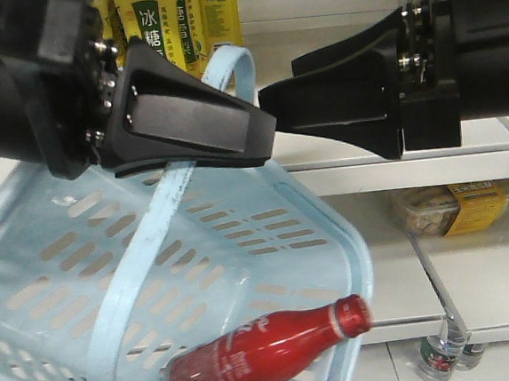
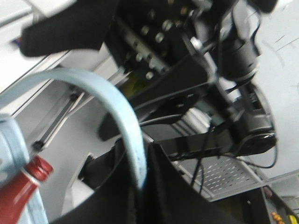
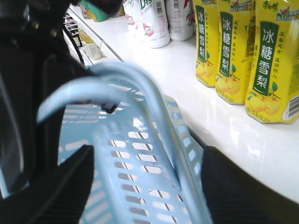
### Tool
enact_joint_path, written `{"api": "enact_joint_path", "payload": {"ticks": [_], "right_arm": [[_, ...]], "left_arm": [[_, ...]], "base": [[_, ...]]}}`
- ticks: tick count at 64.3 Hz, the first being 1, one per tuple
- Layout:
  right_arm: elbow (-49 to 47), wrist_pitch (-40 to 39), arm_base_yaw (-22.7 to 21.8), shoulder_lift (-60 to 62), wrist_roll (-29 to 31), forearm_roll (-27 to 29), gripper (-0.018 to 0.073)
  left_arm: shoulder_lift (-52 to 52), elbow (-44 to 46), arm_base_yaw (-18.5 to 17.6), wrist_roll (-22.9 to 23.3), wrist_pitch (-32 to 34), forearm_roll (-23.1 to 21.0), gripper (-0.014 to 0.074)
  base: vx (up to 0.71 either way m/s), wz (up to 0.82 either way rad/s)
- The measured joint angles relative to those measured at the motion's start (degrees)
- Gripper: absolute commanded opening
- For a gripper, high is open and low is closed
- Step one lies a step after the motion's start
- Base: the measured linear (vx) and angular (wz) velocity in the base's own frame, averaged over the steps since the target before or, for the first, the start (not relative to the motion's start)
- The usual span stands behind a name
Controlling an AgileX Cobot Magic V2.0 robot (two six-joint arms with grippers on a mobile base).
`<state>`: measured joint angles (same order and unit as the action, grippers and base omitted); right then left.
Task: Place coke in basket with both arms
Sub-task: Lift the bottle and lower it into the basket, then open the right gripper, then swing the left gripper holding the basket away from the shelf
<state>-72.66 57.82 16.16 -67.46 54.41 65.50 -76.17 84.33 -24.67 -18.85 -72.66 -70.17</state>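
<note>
The coke (image 1: 269, 354), a small red bottle with white script, lies on its side in the low corner of the pale blue basket (image 1: 328, 215), its cap toward the right. The basket hangs tilted by its hoop handle (image 1: 128, 273). My left gripper (image 1: 263, 138) is shut on that handle; in the left wrist view the handle (image 2: 112, 98) runs down between the black fingers of the left gripper (image 2: 139, 154), and the coke's cap (image 2: 37, 169) shows at lower left. My right gripper (image 1: 277, 80) is open above the basket, its jaws wide apart over the slotted wall (image 3: 140, 177) in the right wrist view (image 3: 148, 154).
Yellow drink cartons (image 3: 266, 65) and white bottles (image 3: 156, 23) stand on the white shelf (image 1: 431, 170) just behind the basket. A wrapped yellow-labelled pack (image 1: 457, 208) lies on the lower shelf. Clear bottles (image 1: 443, 357) stand low at the right.
</note>
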Motion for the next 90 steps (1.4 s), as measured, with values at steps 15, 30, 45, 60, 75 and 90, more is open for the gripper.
{"api": "enact_joint_path", "payload": {"ticks": [15, 30, 45, 60, 75, 90], "right_arm": [[0.00, -3.72, 0.00, 3.75, -0.90, -7.61, 0.0325], [0.00, -6.48, 0.00, 12.52, -17.33, -36.24, -0.0014], [11.71, -7.10, 0.00, 24.25, -31.08, -53.80, -0.0006], [36.25, -14.21, 0.00, 40.59, -39.00, -59.81, -0.0006], [49.25, -14.89, 0.00, 50.75, -44.52, -61.86, -0.0006], [50.26, -15.41, 0.00, 52.59, -45.60, -61.86, -0.0006]], "left_arm": [[-0.10, 0.00, 0.06, 0.00, 0.49, 0.19, -0.0006], [-0.10, 0.00, 0.06, 0.00, 1.01, 0.14, -0.0006], [-0.10, 0.00, 0.06, 0.00, 1.01, 0.14, -0.0006], [-0.10, 0.00, 0.06, 0.00, 1.12, 0.19, -0.0006], [-0.10, 0.00, 0.06, 0.00, 1.17, 0.19, -0.0006], [-0.10, 0.00, 0.06, 0.00, 1.17, 0.19, -0.0006]], "base": [[0.00, 0.00], [0.00, 0.00], [0.00, 0.00], [0.00, 0.00], [0.00, 0.00], [0.00, 0.00]]}}
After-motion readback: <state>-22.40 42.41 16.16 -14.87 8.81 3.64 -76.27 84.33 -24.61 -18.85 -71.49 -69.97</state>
